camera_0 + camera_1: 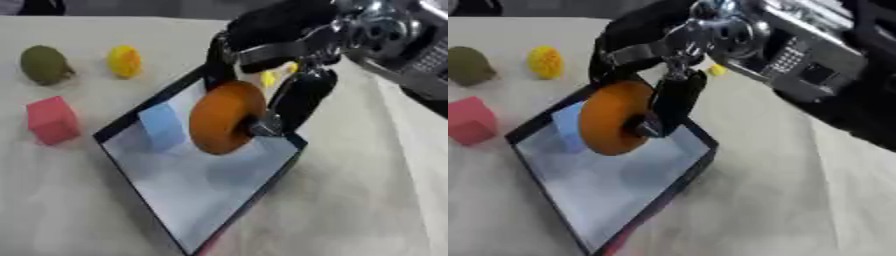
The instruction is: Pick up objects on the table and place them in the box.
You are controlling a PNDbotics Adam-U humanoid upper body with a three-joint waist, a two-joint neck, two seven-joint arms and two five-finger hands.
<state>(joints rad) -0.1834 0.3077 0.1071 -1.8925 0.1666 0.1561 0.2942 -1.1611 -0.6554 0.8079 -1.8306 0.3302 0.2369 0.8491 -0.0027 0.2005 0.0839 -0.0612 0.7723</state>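
Observation:
My right hand (pixel 289 55) reaches in from the upper right and is shut on an orange round object (pixel 224 118), pinched between curled fingers and thumb above the box. The box (pixel 122 129) is a shallow black-rimmed tray with a pale floor, lying askew in the middle of the table. A light blue block (pixel 163 126) stands inside it near its upper left wall. On the table to the left lie a pink cube (pixel 52 120), an olive-green rounded object (pixel 45 65) and a yellow rounded object (pixel 124 61). A small yellow piece (pixel 268 78) shows behind the hand.
The beige tablecloth (pixel 367 190) spreads bare to the right of the box and in front of it. My right forearm (pixel 798 50) crosses the upper right. The table's far edge runs along the top.

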